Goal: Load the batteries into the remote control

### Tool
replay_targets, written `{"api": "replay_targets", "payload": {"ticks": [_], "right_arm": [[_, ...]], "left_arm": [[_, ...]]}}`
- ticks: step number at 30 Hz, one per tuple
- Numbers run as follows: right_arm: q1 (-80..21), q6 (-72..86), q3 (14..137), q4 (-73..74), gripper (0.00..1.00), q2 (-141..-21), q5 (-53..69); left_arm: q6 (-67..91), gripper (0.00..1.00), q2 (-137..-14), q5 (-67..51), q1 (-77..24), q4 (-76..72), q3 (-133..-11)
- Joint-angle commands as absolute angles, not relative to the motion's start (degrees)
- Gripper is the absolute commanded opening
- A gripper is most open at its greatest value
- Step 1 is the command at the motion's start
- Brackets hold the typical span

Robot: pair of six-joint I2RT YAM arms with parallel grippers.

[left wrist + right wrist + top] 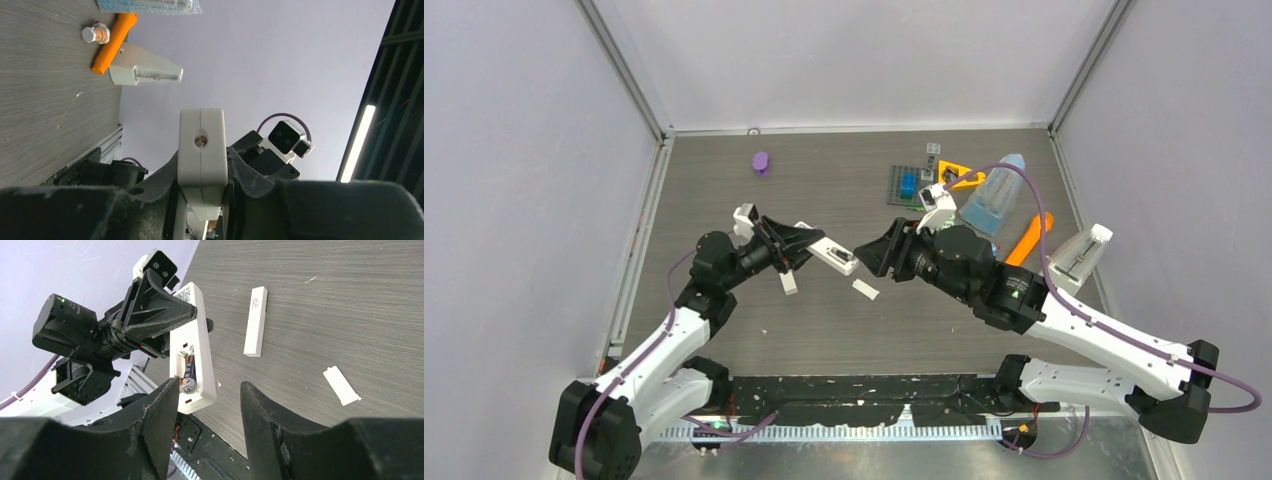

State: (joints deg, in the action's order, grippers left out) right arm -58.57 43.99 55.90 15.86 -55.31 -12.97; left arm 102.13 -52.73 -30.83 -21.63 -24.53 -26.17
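Note:
My left gripper (pixel 799 243) is shut on a white remote control (pixel 834 255) and holds it above the table; its end face shows in the middle of the left wrist view (pixel 201 145). In the right wrist view the remote (pixel 199 340) has its back open, with a blackish battery (pixel 189 371) lying in the compartment. My right gripper (pixel 209 390) is open and empty, its left finger close to the remote's near end. The blue and red-orange batteries are out of view.
A white battery cover (pixel 865 289) and a long white strip (pixel 788 282) lie on the table below the remote. An orange carrot toy (pixel 1029 238), a clear bag (pixel 994 200), a white wedge piece (pixel 1079 255), a brick plate (pixel 909 186) and a purple piece (pixel 761 161) lie further back.

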Motion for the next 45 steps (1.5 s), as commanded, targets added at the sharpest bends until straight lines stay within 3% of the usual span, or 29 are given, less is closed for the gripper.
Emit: {"api": "replay_targets", "payload": {"ticks": [1,45], "right_arm": [[-58.27,45.57,55.98,12.81,0.53,-54.63,-13.6],[-58.27,44.91,53.79,9.35,0.49,-55.32,-10.21]], "left_arm": [[103.62,0.0,-51.41,-30.24,-21.62,-26.91,-25.77],[102.1,0.0,-48.08,-28.65,-21.71,-21.62,-25.48]]}}
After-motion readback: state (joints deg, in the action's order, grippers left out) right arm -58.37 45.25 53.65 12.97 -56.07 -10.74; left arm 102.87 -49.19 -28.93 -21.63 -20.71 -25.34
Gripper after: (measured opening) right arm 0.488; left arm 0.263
